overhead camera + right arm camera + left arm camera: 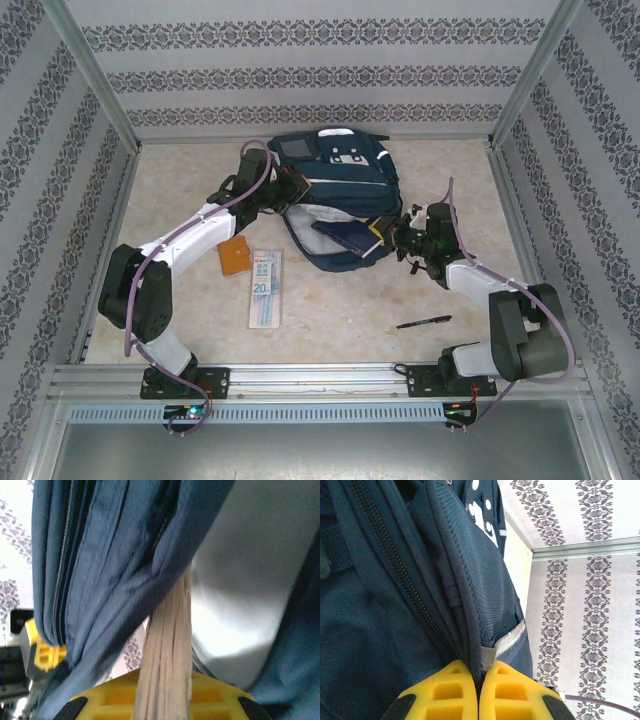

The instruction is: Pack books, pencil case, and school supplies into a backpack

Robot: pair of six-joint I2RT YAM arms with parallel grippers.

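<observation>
The dark navy backpack (pixel 340 180) lies at the back middle of the table, its mouth open toward the front. My left gripper (pixel 290 192) is shut on the backpack's left edge. In the left wrist view the yellow fingers (pixel 445 695) pinch a fold of the backpack's fabric (pixel 470 645). My right gripper (pixel 397 238) is shut on the book (pixel 348 236), which sits partly inside the backpack's mouth. Its beige page edges (pixel 167 630) run up from between the jaws. The pencil case (pixel 265 288), orange square (pixel 234 257) and black pen (pixel 423 322) lie on the table.
Patterned walls with metal frame posts (pixel 95 90) enclose the table on three sides. An aluminium rail (pixel 320 378) carrying both arm bases runs along the near edge. Bare tabletop (pixel 340 320) shows between the pencil case and the pen.
</observation>
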